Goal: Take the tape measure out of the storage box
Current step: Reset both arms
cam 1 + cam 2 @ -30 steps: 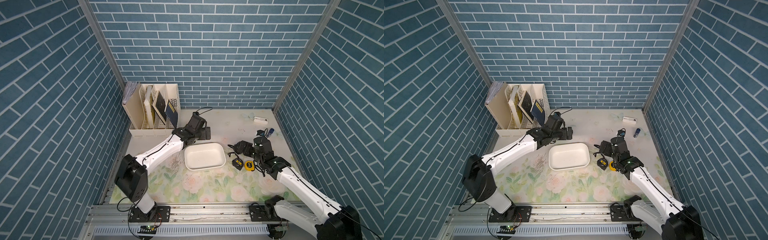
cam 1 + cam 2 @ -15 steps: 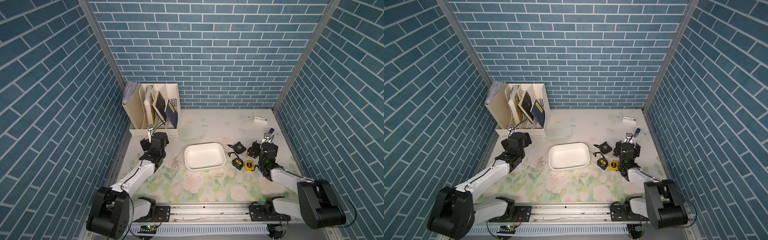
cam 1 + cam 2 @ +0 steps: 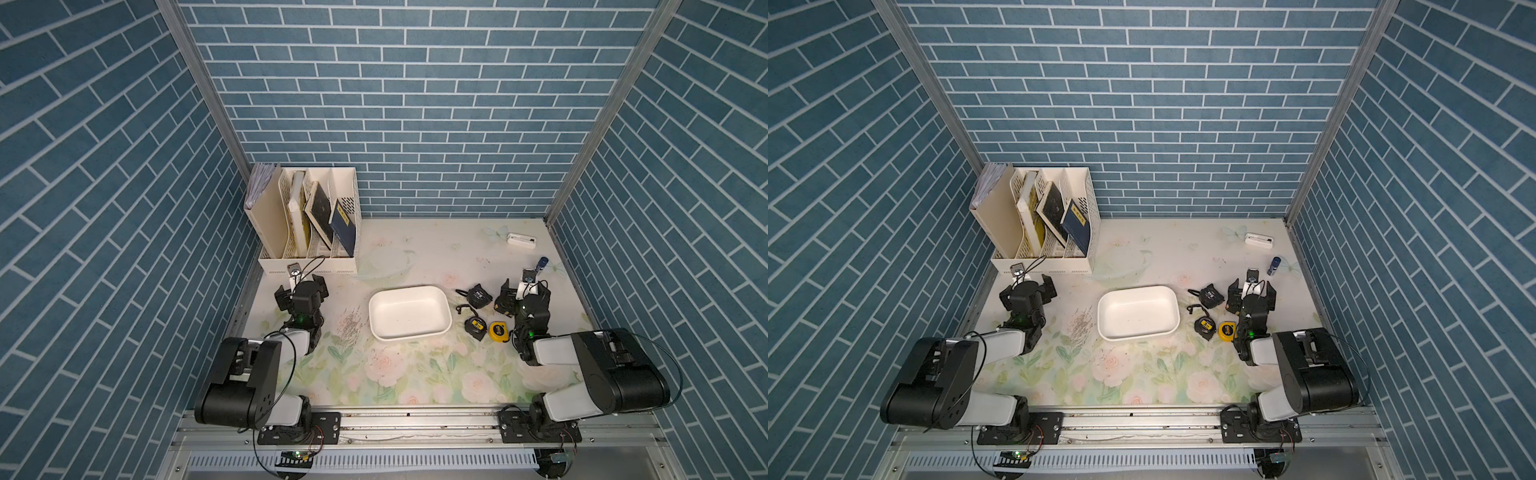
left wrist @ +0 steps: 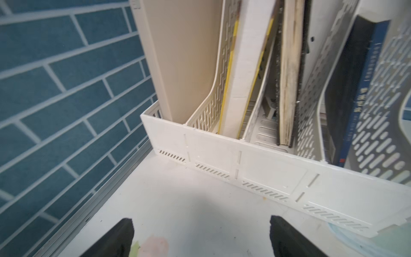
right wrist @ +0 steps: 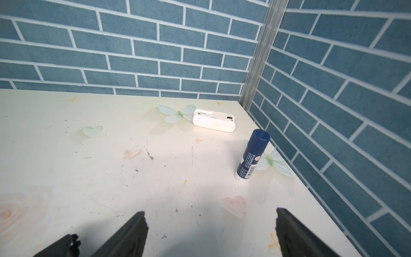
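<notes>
Within the last second, both arms drawn back from mid-desk and folded by the near rail: left arm (image 3: 291, 338) off the far side of the storage box (image 3: 415, 332), right arm (image 3: 552, 351) off the cluster beside it. Left fingers (image 4: 117, 240) spread wide, grasping nothing, pointed at the file organiser (image 4: 244, 160). Right fingers (image 5: 131, 233) likewise released and empty, facing the far right corner.

Storage box bare inside in both top views. Four outside it on the desk (image 3: 415, 249), on the right arm's side: black tape measure (image 3: 476, 296), black-and-yellow tape measure (image 3: 476, 327), yellow tape measure (image 3: 498, 331), another dark one by the right gripper's left finger. Looks like removal finished and arms parking.

Tight spots: organiser front wall and side rail near the left fingers; black tape measure just beside the right wrist, blue stick (image 5: 253, 155) and brick wall close ahead. Open room across the far middle, up to the white case (image 5: 213, 121), and along the near flowered strip.
</notes>
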